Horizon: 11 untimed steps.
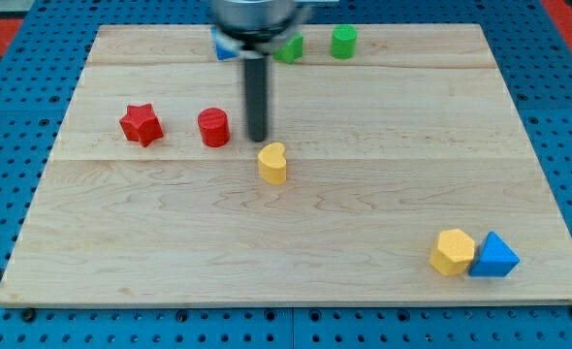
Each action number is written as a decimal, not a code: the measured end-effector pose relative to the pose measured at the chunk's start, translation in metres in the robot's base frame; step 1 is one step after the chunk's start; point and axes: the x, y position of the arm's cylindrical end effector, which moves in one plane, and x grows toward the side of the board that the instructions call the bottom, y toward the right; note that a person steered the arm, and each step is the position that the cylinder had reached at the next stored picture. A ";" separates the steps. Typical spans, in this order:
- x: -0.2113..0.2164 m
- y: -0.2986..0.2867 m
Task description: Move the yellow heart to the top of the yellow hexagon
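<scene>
The yellow heart [273,162] lies near the middle of the wooden board [364,213]. The yellow hexagon [452,252] sits near the view's bottom right corner, touching a blue triangle [495,256] on its right. My tip [258,139] is just above and slightly left of the yellow heart, close to it; I cannot tell whether they touch. The rod comes down from the view's top.
A red cylinder [213,127] stands left of my tip and a red star [141,124] farther left. At the view's top edge lie a blue block [224,47], partly hidden by the arm, a green block [290,47] and a green cylinder [343,42].
</scene>
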 end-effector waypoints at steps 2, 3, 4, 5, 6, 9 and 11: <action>0.039 0.080; 0.015 0.044; 0.000 0.068; 0.057 0.178; 0.009 0.147; 0.090 0.228; -0.025 0.314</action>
